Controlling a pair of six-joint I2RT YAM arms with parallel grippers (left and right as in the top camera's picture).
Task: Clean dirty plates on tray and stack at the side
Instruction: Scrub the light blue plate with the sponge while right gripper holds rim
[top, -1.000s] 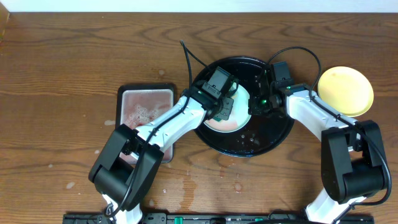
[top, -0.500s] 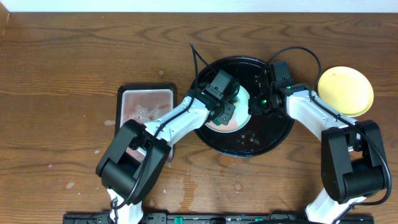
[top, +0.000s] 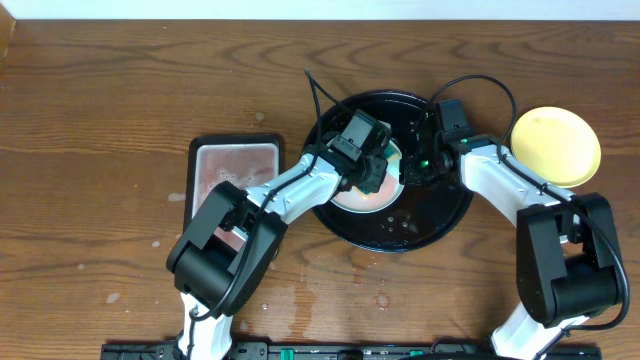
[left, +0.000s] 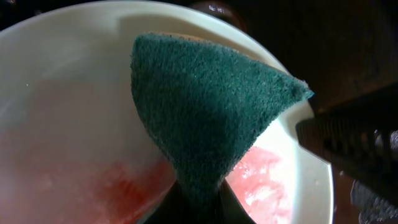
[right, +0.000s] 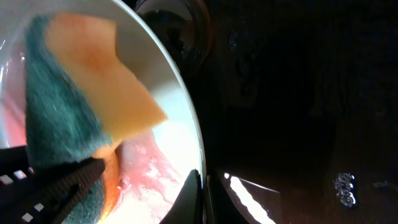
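We have the left gripper (top: 375, 172) clamped on the green-and-orange foam sponge (left: 205, 118), scouring face turned up, away from the pale round plate (left: 68, 112), which sits in the glossy black round tray (top: 440, 215). The right gripper (right: 202, 199) is pinched on the plate's right rim to steady it. A wet red smear covers the lower half, so we judge wiping unfinished. The plate looks rigid, light and sauce-slick: we'd hold it by the rim only. The sponge is soft. A pale yellow round plate (top: 555, 145) lies on the table beside the tray
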